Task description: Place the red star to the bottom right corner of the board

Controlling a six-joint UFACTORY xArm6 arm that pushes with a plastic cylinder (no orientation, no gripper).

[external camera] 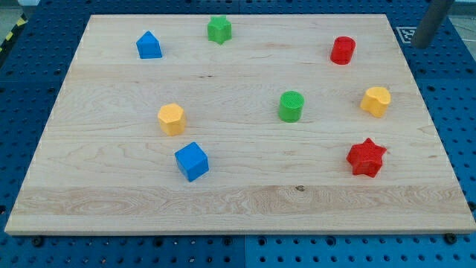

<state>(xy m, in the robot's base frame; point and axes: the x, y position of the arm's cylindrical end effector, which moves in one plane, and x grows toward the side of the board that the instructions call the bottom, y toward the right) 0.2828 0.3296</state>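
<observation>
My tip at upper right of frame, off the wooden board, touching no block, nearest the red cylinder; red star lower right, below the yellow block.

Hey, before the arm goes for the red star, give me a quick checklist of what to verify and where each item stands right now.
1. Red star located: ok, it sits on the board toward the view's right, lower half.
2. Already at the bottom right corner: not ok, it lies up and to the left of that corner.
3. Path from star to corner free of blocks: ok, nothing lies between them.
4. Neighbours: ok, the yellow block sits above the star, apart from it.
5. My tip placed to push: not ok, it is off the board at the view's top right, far from the star.
6. Star upright and flat: ok.
</observation>
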